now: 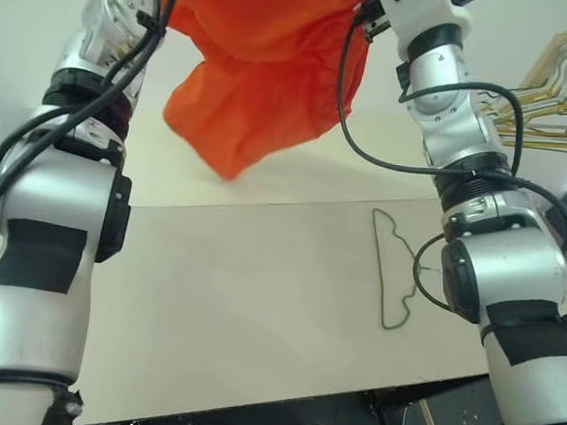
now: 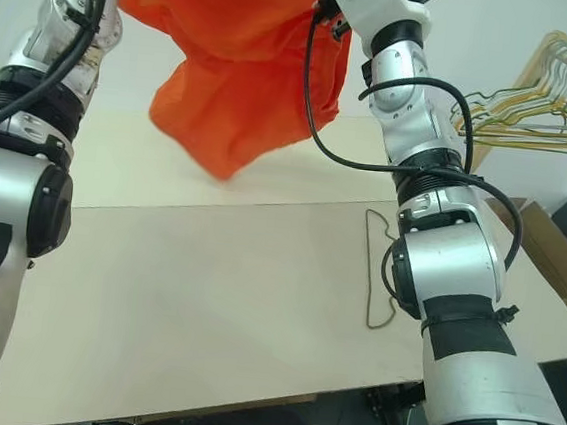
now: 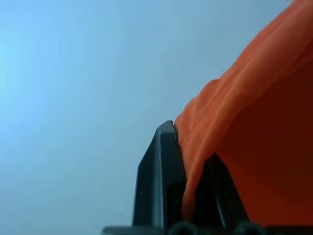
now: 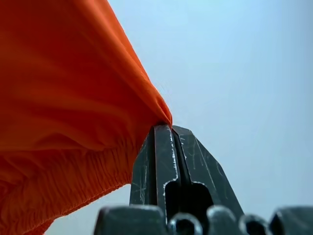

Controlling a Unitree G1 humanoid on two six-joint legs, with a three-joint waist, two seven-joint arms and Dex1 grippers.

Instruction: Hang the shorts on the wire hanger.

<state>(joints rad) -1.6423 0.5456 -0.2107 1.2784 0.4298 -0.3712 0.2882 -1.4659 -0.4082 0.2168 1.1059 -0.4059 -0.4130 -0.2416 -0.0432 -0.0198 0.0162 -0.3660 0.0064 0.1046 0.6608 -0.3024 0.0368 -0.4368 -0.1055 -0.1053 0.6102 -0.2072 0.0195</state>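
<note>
Left eye view: both grippers pinch the shorts [image 1: 258, 59] aloft.
Left gripper [image 3: 188, 147] and right gripper [image 4: 166, 128] each clamp an edge; wire hanger [image 1: 390, 273] lies flat on the table [image 1: 245, 299], well below the right gripper. Keep the fabric taut while lowering.

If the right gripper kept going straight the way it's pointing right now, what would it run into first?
Probably nothing solid. The right gripper, shut on the shorts, points up and away from the table; beyond its tips the right wrist view shows a bare pale background, its depth unclear. The fabric hangs to one side.
</note>
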